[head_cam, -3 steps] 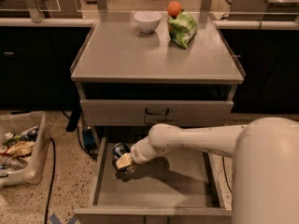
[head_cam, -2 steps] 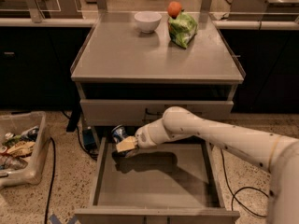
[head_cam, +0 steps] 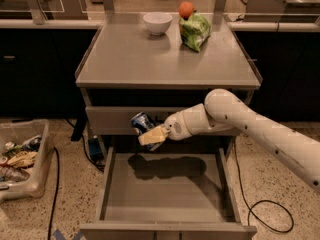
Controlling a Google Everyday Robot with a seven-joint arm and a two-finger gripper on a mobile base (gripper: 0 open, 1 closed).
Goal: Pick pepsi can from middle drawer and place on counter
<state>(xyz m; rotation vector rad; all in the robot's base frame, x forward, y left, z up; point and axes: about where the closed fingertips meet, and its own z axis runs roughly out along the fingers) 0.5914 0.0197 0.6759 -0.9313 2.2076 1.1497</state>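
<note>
Blue pepsi can (head_cam: 141, 120) now lifted out of middle drawer (head_cam: 165, 194) | gripper (head_cam: 150, 132) closed around it, raised to upper drawer front (head_cam: 112, 120) | counter (head_cam: 150, 59) placement remains.

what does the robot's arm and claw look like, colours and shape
The arm is smooth and white, made of thick rounded tube segments with a bulging joint and small dark dots along its shell. It narrows to a rounded white wrist. The claw, at the pepsi can above the open middle drawer, has pale tan fingers. No cables show on it.
</note>
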